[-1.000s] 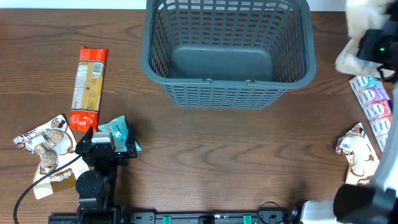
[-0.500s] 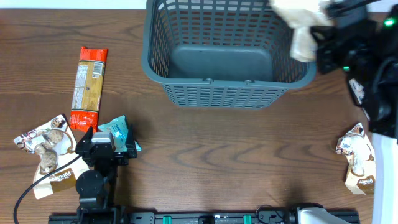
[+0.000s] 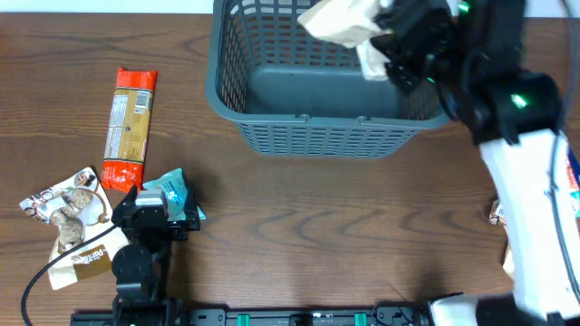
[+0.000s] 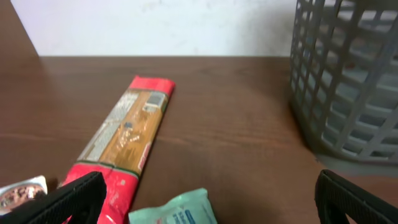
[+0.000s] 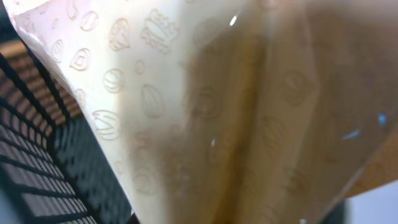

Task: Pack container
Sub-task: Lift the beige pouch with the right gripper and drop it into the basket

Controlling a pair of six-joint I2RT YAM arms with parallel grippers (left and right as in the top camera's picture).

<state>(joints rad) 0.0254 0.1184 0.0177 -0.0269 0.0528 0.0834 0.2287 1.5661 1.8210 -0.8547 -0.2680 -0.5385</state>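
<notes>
The big grey container [image 3: 331, 136] sat at the far side of the table [image 3: 362, 235], in the middle. I could see its floor, and nothing lay in it yet.

My right gripper [image 3: 385, 41] hung over the back right part of the container. It was pinching a pale packet [image 3: 337, 18] up in the air. The packet covered almost all of the right wrist view, so I could not see the fingers themselves there.

My left gripper [image 4: 214, 193] was low, near the front left of the table. Its fingers were spread wide and held nothing. A teal packet [image 3: 177, 192] lay just under it. A long red packet [image 3: 129, 127] lay beside that, and a cookie packet [image 3: 63, 213] lay further left.

Here is what I thought could go wrong. The pale packet was floppy and stuck out sideways. If I let go while part of it was over the rim, it could catch there or slide down outside. My wrist camera was blocked, so I could only aim from the view above. The right arm was also close to the container's right wall. If I went down crooked, it could bump the wall and push the container away.
</notes>
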